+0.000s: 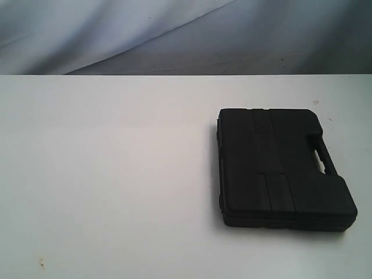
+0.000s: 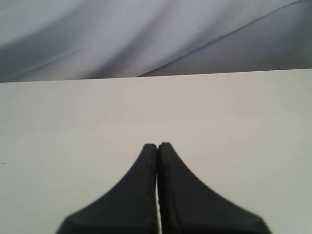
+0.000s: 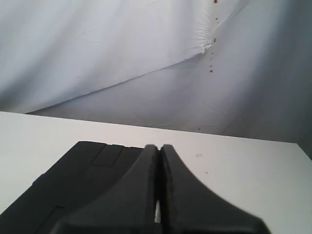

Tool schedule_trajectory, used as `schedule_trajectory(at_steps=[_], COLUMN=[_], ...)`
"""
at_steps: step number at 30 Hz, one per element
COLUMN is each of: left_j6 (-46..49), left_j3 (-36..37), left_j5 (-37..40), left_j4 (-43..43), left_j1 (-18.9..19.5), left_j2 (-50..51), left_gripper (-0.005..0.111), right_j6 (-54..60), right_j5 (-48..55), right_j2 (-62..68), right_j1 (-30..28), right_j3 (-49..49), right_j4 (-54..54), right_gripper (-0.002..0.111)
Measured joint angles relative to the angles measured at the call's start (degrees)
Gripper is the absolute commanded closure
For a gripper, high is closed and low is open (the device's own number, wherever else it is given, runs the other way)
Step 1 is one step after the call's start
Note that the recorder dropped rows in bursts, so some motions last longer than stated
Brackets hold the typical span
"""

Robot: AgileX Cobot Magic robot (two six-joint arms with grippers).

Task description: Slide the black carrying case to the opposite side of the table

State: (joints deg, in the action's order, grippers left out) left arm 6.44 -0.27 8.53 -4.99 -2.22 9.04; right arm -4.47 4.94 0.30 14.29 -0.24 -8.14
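Note:
A black carrying case [image 1: 282, 167] lies flat on the right half of the white table [image 1: 104, 174], its handle [image 1: 322, 154] facing right. Neither arm shows in the exterior view. In the right wrist view my right gripper [image 3: 158, 147] is shut and empty, its fingers pressed together, with the case [image 3: 73, 180] just beyond and to one side of the tips. My left gripper [image 2: 157, 145] is shut too, holding nothing, over the bare table [image 2: 73, 122]; the case is out of that view.
A crumpled grey-white cloth backdrop [image 1: 174, 35] hangs behind the table's far edge. Small specks mark the tabletop near the front left [image 1: 41, 264] and beside the case [image 1: 316, 102].

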Motion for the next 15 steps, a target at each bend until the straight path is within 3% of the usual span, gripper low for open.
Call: schedule_trajectory(at_steps=[15], left_j6=[0.0], left_j3=[0.0], left_j5=[0.0], left_j4=[0.0], left_j1=[0.0], left_j2=[0.0], left_gripper=[0.107], right_j6=[0.0], right_j5=[3.2], right_j2=[0.0], right_j1=[0.0], right_j3=[0.0], right_j4=[0.0], right_gripper=[0.108])
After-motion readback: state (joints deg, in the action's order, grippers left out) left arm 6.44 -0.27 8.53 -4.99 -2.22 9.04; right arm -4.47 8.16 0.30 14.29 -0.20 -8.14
